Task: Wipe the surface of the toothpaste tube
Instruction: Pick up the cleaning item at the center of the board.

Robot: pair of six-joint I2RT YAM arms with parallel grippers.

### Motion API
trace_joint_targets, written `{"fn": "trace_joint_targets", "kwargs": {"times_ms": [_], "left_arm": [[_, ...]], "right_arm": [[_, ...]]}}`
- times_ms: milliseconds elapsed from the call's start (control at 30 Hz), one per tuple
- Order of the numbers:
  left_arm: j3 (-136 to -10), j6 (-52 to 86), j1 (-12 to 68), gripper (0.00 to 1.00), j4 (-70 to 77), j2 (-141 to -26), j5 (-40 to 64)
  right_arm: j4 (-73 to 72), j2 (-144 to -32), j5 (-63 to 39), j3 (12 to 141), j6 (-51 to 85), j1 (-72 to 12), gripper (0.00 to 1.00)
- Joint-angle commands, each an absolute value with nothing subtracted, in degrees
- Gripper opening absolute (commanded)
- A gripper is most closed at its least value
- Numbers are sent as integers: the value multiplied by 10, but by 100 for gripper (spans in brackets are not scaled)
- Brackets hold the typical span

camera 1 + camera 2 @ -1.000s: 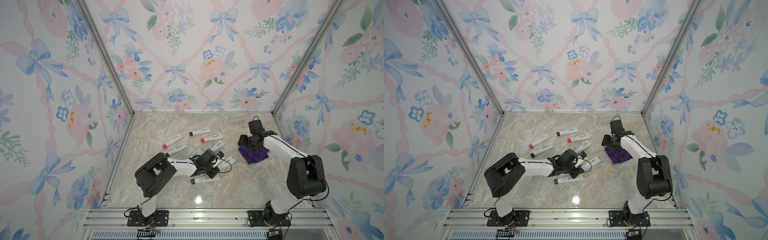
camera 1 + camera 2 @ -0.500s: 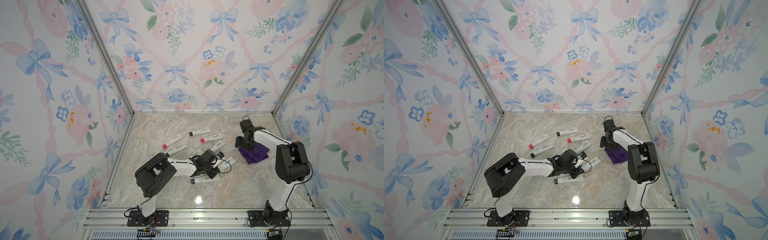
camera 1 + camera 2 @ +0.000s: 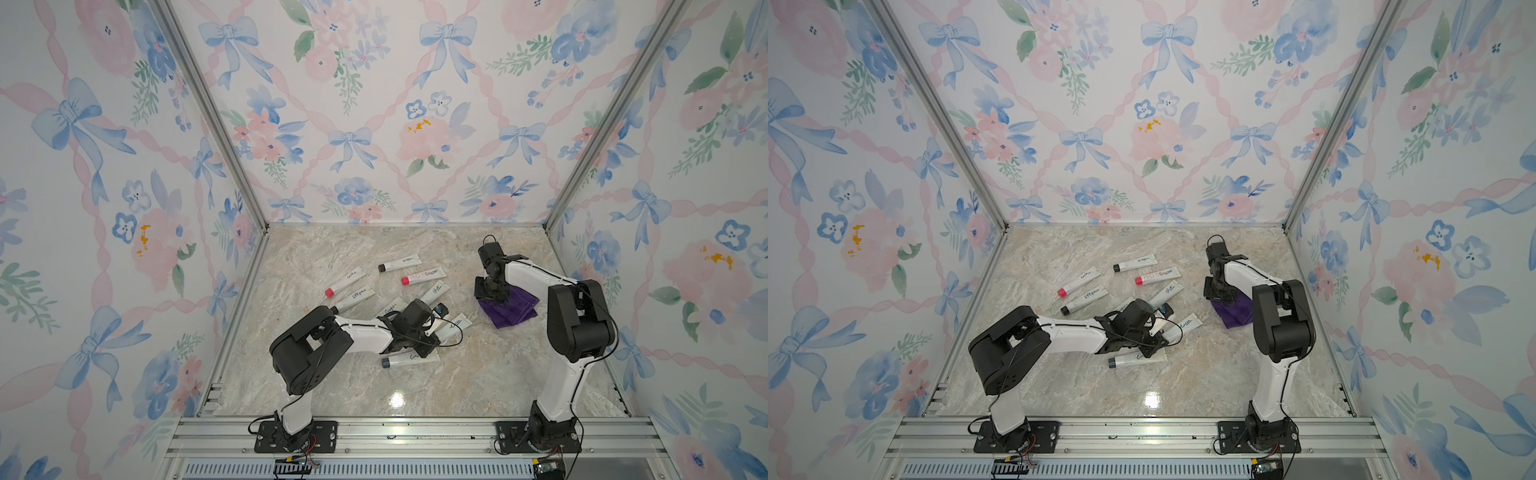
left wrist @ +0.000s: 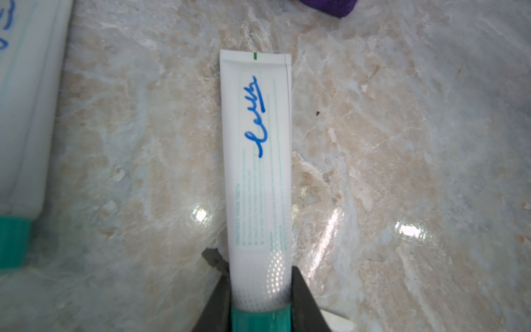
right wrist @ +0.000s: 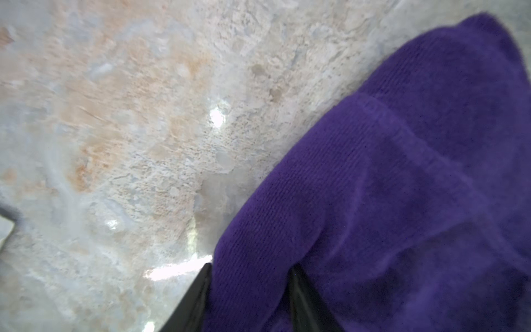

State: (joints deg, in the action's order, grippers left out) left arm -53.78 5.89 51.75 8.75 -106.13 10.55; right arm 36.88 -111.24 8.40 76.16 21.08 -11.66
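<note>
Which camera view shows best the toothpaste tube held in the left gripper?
The left wrist view: the toothpaste tube is close, its blue handwriting sharp, the left gripper shut beside its green cap. Both top views show it small and half hidden. The right wrist view shows mainly purple cloth and table.

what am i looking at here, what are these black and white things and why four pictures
Two robot arms, bolted at the front of a marble table. Both top views look down on everything; each other picture comes from a camera on an arm's wrist. Several toothpaste tubes lie scattered. The left gripper is shut on a white toothpaste tube near its teal cap. The right gripper has a fold of purple cloth between its fingers; whether it grips yet is unclear.
</note>
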Motion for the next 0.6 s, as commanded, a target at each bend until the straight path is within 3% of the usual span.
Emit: {"fn": "trace_joint_targets", "kwargs": {"times_ms": [0,200,567], "left_arm": [[-527,65,515,19,88,-1057,114],[-526,66,516,19,93,-1053,107],[-542,62,523,19,98,-1060,99]], "right_arm": [[380,-1114,59,738,217,-110,30],[353,-1042,24,684,221,-100,12],[349,-859,-56,575,227,-99,12]]}}
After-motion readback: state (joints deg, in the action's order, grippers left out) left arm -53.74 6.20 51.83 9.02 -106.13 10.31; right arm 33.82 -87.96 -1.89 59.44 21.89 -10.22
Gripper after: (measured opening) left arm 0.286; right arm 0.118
